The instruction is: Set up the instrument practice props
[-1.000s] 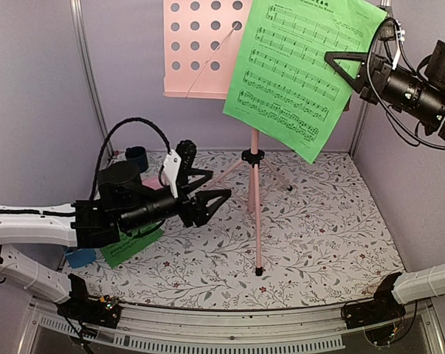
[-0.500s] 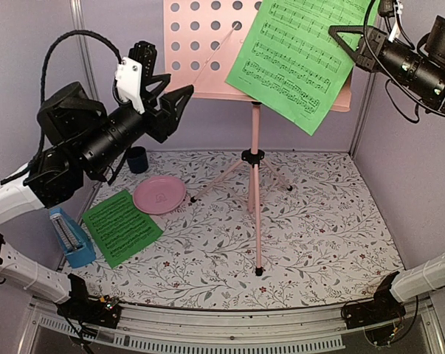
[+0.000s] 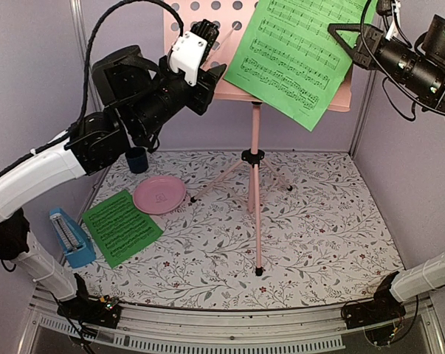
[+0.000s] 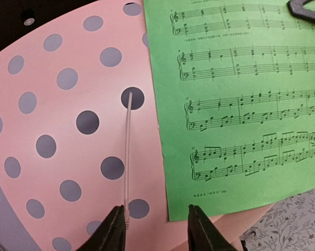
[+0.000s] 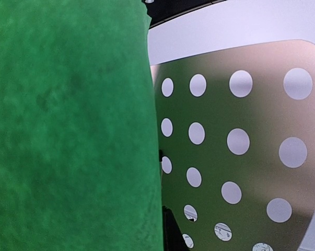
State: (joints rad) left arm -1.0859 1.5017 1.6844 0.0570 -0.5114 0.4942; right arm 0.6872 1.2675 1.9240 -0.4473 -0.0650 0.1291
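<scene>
The pink music stand [image 3: 255, 169] stands mid-table on its tripod. One green sheet-music page [image 3: 292, 51] lies tilted against its perforated desk [image 4: 144, 157], with my right gripper [image 3: 336, 37] shut on the page's right edge. In the right wrist view the page [image 5: 68, 130] is a green blur beside one dark finger [image 5: 170, 230]. My left gripper [image 3: 213, 77] is raised to the desk's lower left part. Its open jaws [image 4: 156, 227] hold nothing and point at the page's lower left corner [image 4: 241, 104]. A second green page [image 3: 122, 225] and the blue metronome [image 3: 67, 236] rest at the left of the table.
A round pink disc [image 3: 159, 194] and a small dark blue cup [image 3: 137, 158] sit on the floral table behind the loose page. A thin wire [image 4: 127, 151] runs down the desk's face. Purple walls close in the sides and back.
My left arm rose from low over the table up to the stand's desk, its jaws narrowing. The right gripper shifted the held page slightly upward against the desk.
</scene>
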